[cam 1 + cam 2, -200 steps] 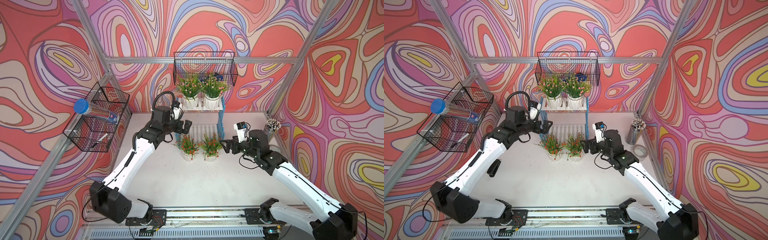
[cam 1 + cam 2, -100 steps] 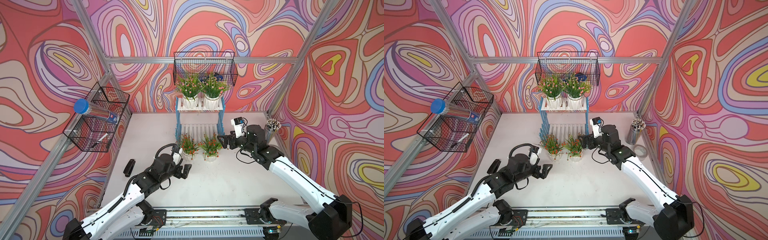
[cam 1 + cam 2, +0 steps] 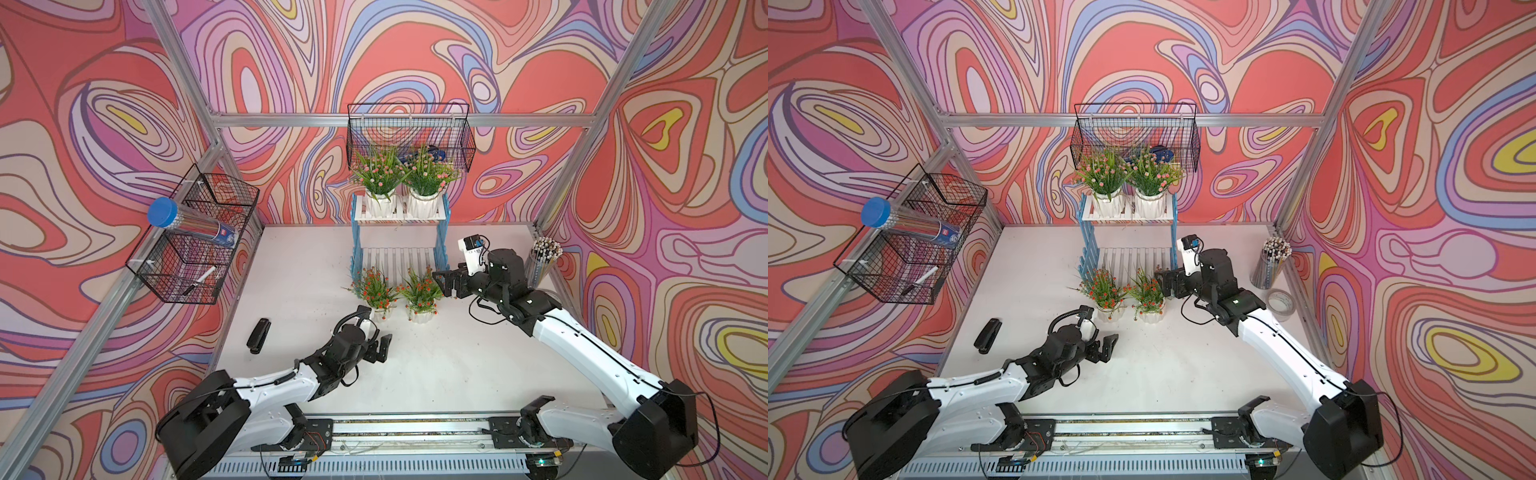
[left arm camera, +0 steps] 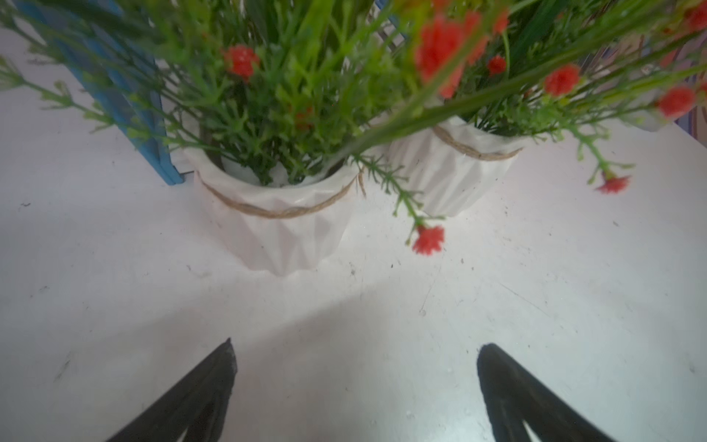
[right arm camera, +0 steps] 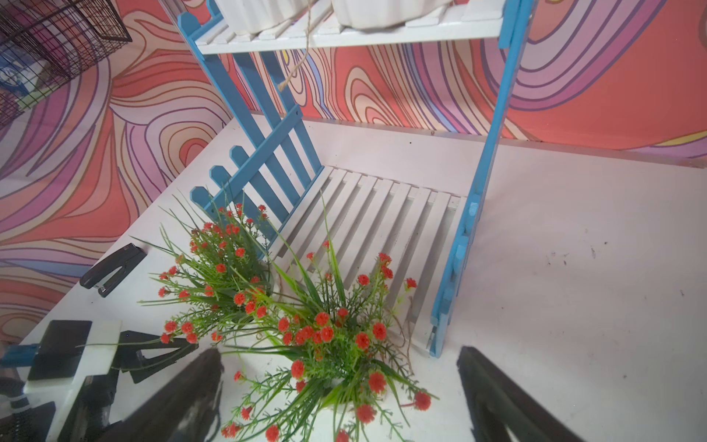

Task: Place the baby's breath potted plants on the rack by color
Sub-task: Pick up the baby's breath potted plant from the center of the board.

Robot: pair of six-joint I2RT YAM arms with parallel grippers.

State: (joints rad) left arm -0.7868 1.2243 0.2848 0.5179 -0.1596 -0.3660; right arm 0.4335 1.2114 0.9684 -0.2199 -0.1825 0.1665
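Just ahead of the right jaws, spread wide and holding nothing, one red-orange baby's breath plant [image 5: 333,344] stands on the white surface [image 3: 436,361]. A second red-orange plant [image 3: 374,291] stands beside it, leaves touching. That one is directly before the left jaws, which are also spread and hang low over the surface, short of its pot. Beyond both plants rises the blue-framed rack [image 3: 440,249], its lower slats right behind them. On its top tier stand a pink-flowered plant [image 3: 379,176] and another pink one [image 3: 430,176], side by side. Well out from the left jaws lies a black stapler [image 3: 258,336]. Behind the right jaws stands a cup of pencils [image 3: 542,259], with a tape roll [image 3: 1281,300] near it. A black wire basket [image 3: 409,133] hangs on the swirl-patterned back wall above the rack, and a second basket [image 3: 191,249] hangs on the left wall.
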